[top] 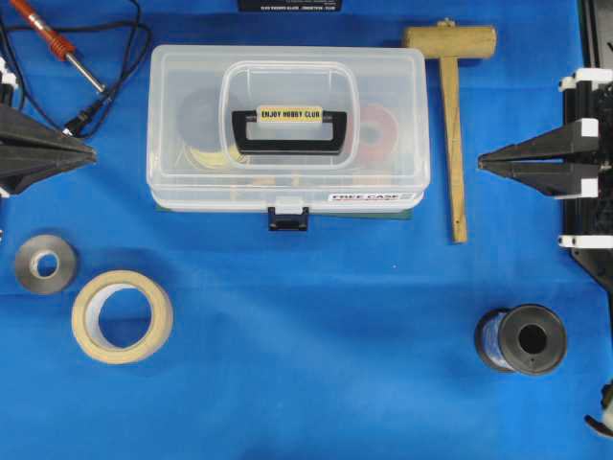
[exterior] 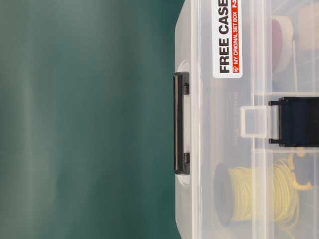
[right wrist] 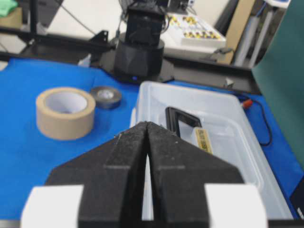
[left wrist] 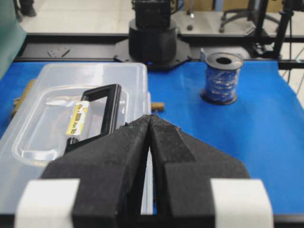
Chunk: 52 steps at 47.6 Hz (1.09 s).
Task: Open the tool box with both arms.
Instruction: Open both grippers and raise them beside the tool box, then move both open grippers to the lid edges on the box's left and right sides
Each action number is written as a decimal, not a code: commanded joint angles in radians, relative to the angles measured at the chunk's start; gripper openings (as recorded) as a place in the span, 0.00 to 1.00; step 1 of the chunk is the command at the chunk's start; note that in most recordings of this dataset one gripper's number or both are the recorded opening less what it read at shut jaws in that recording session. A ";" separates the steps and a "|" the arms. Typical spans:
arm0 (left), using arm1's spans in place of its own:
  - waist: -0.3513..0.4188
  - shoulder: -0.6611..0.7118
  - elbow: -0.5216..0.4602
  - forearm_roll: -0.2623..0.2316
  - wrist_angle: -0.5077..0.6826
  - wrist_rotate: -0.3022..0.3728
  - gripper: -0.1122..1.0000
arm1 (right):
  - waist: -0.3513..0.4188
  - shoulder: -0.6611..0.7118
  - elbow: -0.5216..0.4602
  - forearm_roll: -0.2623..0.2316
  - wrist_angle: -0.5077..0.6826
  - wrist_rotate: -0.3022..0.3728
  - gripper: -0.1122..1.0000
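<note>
the tool box [top: 287,129] lies shut between the two grippers, its black handle [top: 289,132] flat on the lid and its small front latch [top: 288,217] still fastened. the left gripper [top: 88,149] hangs just off the box's left end, tips pressed together on nothing. the right gripper [top: 482,163] points at the box's right end from farther off, tips likewise together and empty-handed. between the right gripper and the box lies a wooden mallet [top: 452,115]. nearer the camera than the left gripper sit a small grey roll [top: 45,263] and a tan tape roll [top: 123,315]; past it, a soldering iron [top: 57,43]. a dark wire spool [top: 520,339] stands on the near side of the right gripper.
</note>
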 commanded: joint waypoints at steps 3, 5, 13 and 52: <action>0.029 0.011 -0.012 -0.002 0.005 0.003 0.10 | -0.017 0.000 -0.029 0.011 0.044 0.003 0.11; 0.044 0.011 -0.006 -0.002 0.015 0.005 0.10 | -0.026 0.000 -0.029 0.017 0.064 0.003 0.17; 0.064 0.009 0.018 -0.002 0.037 0.002 0.23 | -0.043 -0.002 -0.029 0.032 0.146 0.003 0.59; 0.179 0.144 0.052 -0.005 0.252 -0.006 0.92 | -0.252 0.164 -0.020 0.038 0.437 0.043 0.86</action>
